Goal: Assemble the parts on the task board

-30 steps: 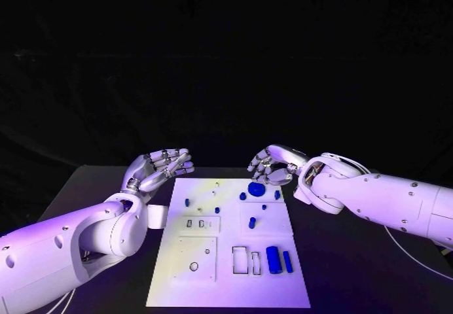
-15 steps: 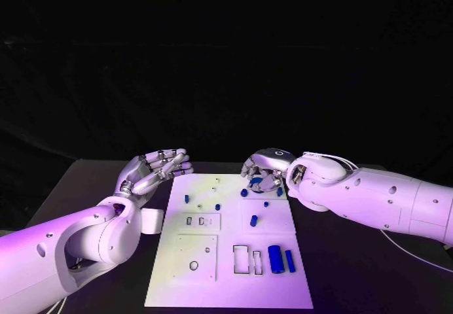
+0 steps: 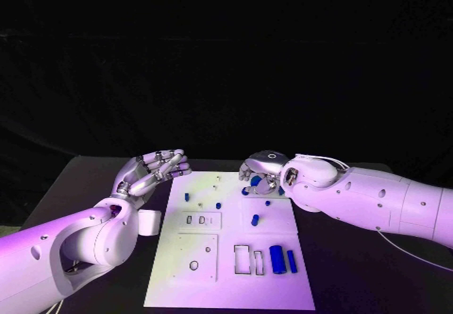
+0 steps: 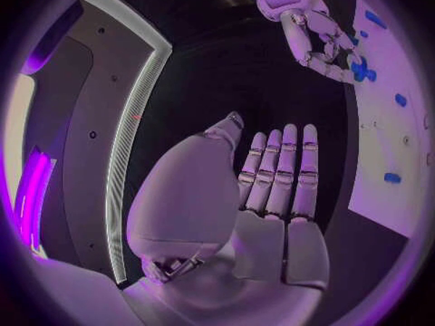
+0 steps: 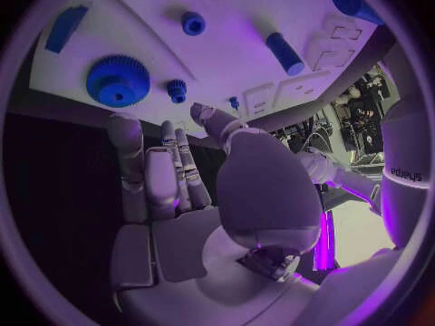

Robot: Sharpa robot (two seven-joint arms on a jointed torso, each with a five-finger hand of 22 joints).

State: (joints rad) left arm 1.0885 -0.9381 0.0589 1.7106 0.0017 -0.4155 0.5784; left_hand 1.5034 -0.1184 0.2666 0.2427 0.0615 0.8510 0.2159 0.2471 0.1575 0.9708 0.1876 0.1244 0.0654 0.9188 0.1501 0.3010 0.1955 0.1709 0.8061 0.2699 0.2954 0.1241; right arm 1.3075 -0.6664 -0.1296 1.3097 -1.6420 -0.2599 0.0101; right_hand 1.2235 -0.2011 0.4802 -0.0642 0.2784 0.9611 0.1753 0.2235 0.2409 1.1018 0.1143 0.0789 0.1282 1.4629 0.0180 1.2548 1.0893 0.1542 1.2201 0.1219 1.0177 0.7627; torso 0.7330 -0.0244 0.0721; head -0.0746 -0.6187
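Two hands are up at the far end of the black worktop [image 3: 66, 190], either side of the white task board [image 3: 231, 261]. Left hand [image 3: 156, 169] hangs beside the board's far left corner, fingers straight and close together, holding nothing. Right hand [image 3: 260, 171] hovers over the far right part of the board, fingers partly curled above the blue gear [image 5: 118, 80] — empty, not touching it as far as the wrist view shows. Gear lies flat on the board, a small blue peg [image 5: 177, 89] just beside it and a blue cylinder [image 5: 286, 53] well apart. Judged step: taking the gear. To do it well — lower straight over the gear, close on its toothed rim from opposite sides, keep clear of the peg, lift level.
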